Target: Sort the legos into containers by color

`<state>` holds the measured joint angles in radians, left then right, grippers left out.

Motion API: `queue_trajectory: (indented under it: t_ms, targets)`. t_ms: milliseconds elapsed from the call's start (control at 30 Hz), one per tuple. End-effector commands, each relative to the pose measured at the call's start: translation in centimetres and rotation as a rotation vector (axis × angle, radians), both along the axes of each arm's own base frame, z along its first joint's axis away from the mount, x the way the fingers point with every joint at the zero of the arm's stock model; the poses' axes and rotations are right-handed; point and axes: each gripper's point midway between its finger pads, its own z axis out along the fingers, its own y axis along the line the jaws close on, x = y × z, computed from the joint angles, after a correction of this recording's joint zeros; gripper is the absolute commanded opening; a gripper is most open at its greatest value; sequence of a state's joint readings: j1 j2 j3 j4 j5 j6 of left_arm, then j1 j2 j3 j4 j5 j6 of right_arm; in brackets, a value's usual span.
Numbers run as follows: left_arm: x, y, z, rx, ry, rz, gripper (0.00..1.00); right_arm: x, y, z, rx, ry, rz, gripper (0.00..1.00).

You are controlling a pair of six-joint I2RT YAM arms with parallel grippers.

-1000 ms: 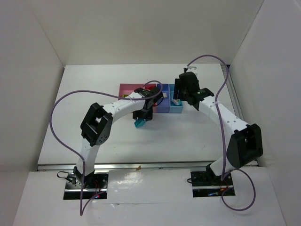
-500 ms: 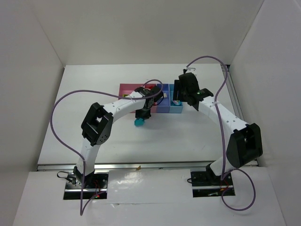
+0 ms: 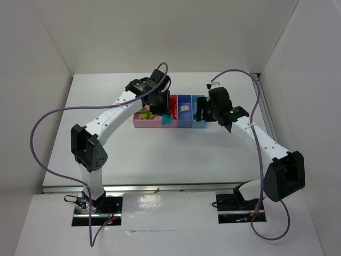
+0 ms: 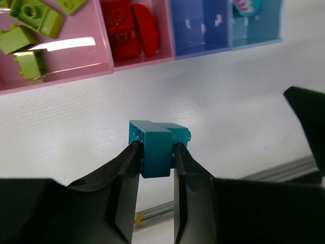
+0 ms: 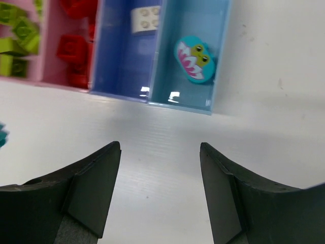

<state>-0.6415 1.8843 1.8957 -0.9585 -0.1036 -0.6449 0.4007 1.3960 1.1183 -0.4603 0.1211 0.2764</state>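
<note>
My left gripper (image 4: 156, 147) is shut on a cyan brick (image 4: 152, 148) and holds it above the table, just in front of the row of bins. In the top view the brick (image 3: 167, 120) hangs by the front of the narrow pink bin (image 3: 172, 100). The wide pink bin (image 4: 66, 76) holds lime green bricks (image 4: 30, 20). The narrow pink bin (image 4: 142, 58) holds red bricks (image 4: 124, 28). The blue bin (image 5: 119, 86) holds a cream-white brick (image 5: 144, 19). The cyan bin (image 5: 177, 101) holds a round cyan piece with a pink-white flower (image 5: 195, 58). My right gripper (image 5: 160, 147) is open and empty in front of the cyan bin.
The bins stand in a row at the middle back of the white table (image 3: 160, 154). White walls close in the left, back and right sides. The right arm's gripper (image 3: 204, 109) hovers at the right end of the row, close to the left gripper (image 3: 163, 114).
My left arm has stretched out and carried the cyan brick away from the near table up to the front of the bins. The right gripper has shifted slightly.
</note>
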Motion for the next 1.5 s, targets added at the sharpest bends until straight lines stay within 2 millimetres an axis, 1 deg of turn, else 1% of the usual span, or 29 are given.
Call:
queue_trajectory:
  t_ms: [0, 67, 100, 133, 167, 200, 267, 300, 333, 367, 400, 433, 467, 500, 633, 667, 700, 733, 767, 800, 967, 1000, 1067, 1100, 1167, 1233, 1267, 1333, 1467]
  targets:
    - [-0.4, -1.1, 2.1, -0.149, 0.026, -0.157, 0.00, -0.9, 2.1, 3.3, 0.097, -0.070, 0.157, 0.71]
    - [-0.5, -1.8, 3.1, -0.230, 0.040, -0.210, 0.00, -1.3, 3.2, 3.8, 0.126, -0.072, 0.231, 0.71]
    - [-0.1, -1.3, 3.0, -0.256, 0.050, -0.204, 0.00, -1.9, 4.3, 4.5, 0.168, -0.071, 0.299, 0.71]
    - [0.2, -1.2, 3.2, -0.277, 0.048, -0.216, 0.00, -2.2, 4.9, 5.4, 0.188, -0.086, 0.339, 0.70]
    - [0.4, -1.2, 3.6, -0.304, 0.044, -0.232, 0.00, -2.6, 5.4, 5.5, 0.202, -0.083, 0.376, 0.70]
    - [0.5, -1.0, 3.6, -0.346, 0.067, -0.265, 0.00, -3.1, 6.4, 6.8, 0.230, -0.107, 0.460, 0.68]
    - [0.3, -1.2, 4.0, -0.419, 0.098, -0.313, 0.00, -3.7, 7.4, 6.9, 0.227, -0.087, 0.531, 0.67]
    - [0.8, -0.8, 4.3, -0.447, 0.105, -0.310, 0.00, -3.5, 8.2, 7.5, 0.226, -0.091, 0.559, 0.67]
    - [0.7, -1.0, 4.4, -0.483, 0.121, -0.340, 0.00, -4.3, 9.3, 7.4, 0.218, -0.073, 0.598, 0.69]
    - [0.7, -1.0, 3.9, -0.479, 0.139, -0.336, 0.00, -4.3, 9.6, 7.5, 0.193, -0.083, 0.608, 0.70]
    - [1.1, -0.7, 4.5, -0.493, 0.127, -0.332, 0.00, -3.9, 10.1, 8.3, 0.173, -0.110, 0.611, 0.71]
    - [1.1, -0.6, 3.8, -0.488, 0.150, -0.325, 0.00, -4.3, 11.0, 8.0, 0.162, -0.097, 0.629, 0.72]
    - [1.2, -0.7, 4.2, -0.487, 0.134, -0.336, 0.00, -4.5, 11.3, 8.3, 0.153, -0.111, 0.642, 0.74]
    - [1.4, -0.3, 3.7, -0.483, 0.152, -0.322, 0.00, -4.5, 11.8, 8.4, 0.153, -0.110, 0.652, 0.77]
    - [1.4, -0.3, 3.7, -0.483, 0.152, -0.321, 0.00, -3.7, 13.6, 9.0, 0.147, -0.138, 0.680, 0.80]
    - [1.4, -0.3, 3.7, -0.483, 0.152, -0.321, 0.00, -3.6, 14.2, 8.4, 0.144, -0.122, 0.690, 0.80]
    - [1.6, 0.0, 3.7, -0.483, 0.150, -0.312, 0.00, -3.4, 14.4, 8.2, 0.144, -0.122, 0.690, 0.80]
    - [1.6, 0.0, 3.7, -0.483, 0.150, -0.312, 0.00, -3.2, 14.8, 8.7, 0.138, -0.146, 0.689, 0.80]
    - [1.5, 0.0, 3.8, -0.491, 0.152, -0.317, 0.00, -2.5, 14.6, 8.2, 0.118, -0.147, 0.664, 0.80]
    - [1.4, 0.0, 4.2, -0.493, 0.144, -0.320, 0.00, -2.3, 15.0, 7.9, 0.109, -0.148, 0.662, 0.80]
    - [1.3, 0.3, 4.3, -0.500, 0.146, -0.316, 0.00, -1.4, 15.3, 6.9, 0.096, -0.146, 0.648, 0.78]
    - [1.2, 0.4, 4.0, -0.495, 0.150, -0.320, 0.00, -1.4, 15.7, 6.7, 0.097, -0.146, 0.657, 0.76]
    - [1.1, 0.3, 4.1, -0.504, 0.154, -0.327, 0.00, -1.3, 15.7, 6.4, 0.092, -0.147, 0.649, 0.73]
    - [1.3, 0.2, 4.2, -0.506, 0.145, -0.330, 0.00, -1.0, 15.9, 6.9, 0.099, -0.172, 0.649, 0.70]
    - [1.0, 0.2, 4.0, -0.513, 0.157, -0.333, 0.00, -1.0, 15.9, 6.6, 0.106, -0.166, 0.643, 0.62]
    - [1.0, 0.2, 4.0, -0.509, 0.152, -0.340, 0.00, -0.8, 16.0, 6.8, 0.110, -0.177, 0.643, 0.61]
    - [1.0, 0.2, 4.0, -0.509, 0.152, -0.340, 0.00, -0.8, 16.0, 6.8, 0.110, -0.177, 0.643, 0.58]
    - [0.9, 0.1, 4.1, -0.517, 0.155, -0.345, 0.00, -0.4, 16.4, 6.4, 0.108, -0.172, 0.643, 0.56]
    - [0.9, 0.1, 4.1, -0.517, 0.155, -0.345, 0.00, -0.8, 16.8, 6.0, 0.126, -0.155, 0.671, 0.44]
